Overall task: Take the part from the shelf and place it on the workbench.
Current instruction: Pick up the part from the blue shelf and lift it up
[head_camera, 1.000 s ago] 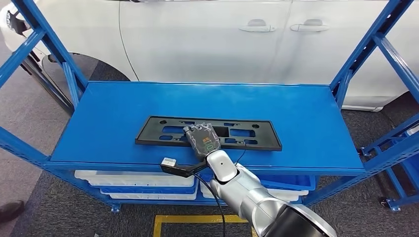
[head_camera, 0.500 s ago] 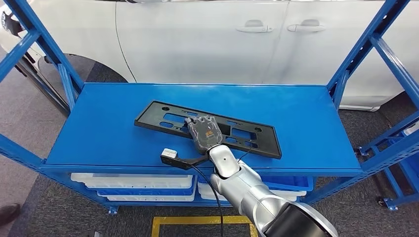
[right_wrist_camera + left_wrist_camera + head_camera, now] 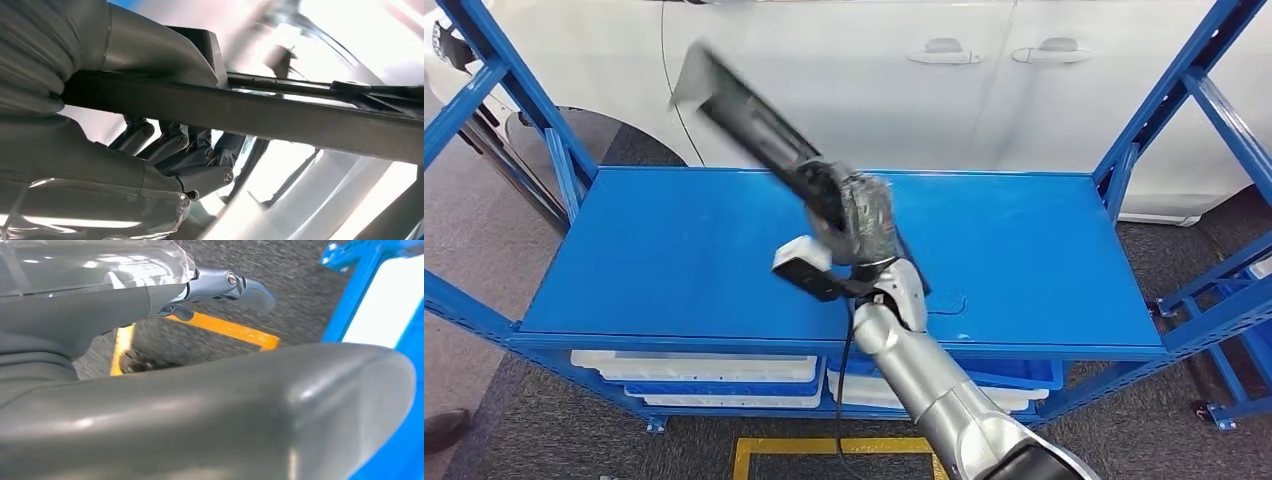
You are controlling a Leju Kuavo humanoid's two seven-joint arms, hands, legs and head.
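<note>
The part (image 3: pixel 749 115), a long black plastic frame with cut-outs, is off the blue shelf board (image 3: pixel 654 250) and tilted steeply, its far end high at the left and blurred. My right hand (image 3: pixel 859 215) grips it near its middle, above the middle of the shelf. In the right wrist view the part (image 3: pixel 280 115) runs as a dark bar across the picture, with the fingers (image 3: pixel 200 160) curled around one side and the thumb on the other. My left hand (image 3: pixel 200 405) hangs over the floor, fingers apart, holding nothing.
A white car (image 3: pixel 854 80) stands close behind the shelf. Blue uprights (image 3: pixel 514 80) and diagonal braces (image 3: pixel 1174 90) frame both ends. White and blue bins (image 3: pixel 694 365) sit on the lower level. Yellow tape (image 3: pixel 824 445) marks the floor below.
My right hand has lifted the part off the shelf board and swung it up; it lay nearly flat half a second ago and now stands steeply tilted.
</note>
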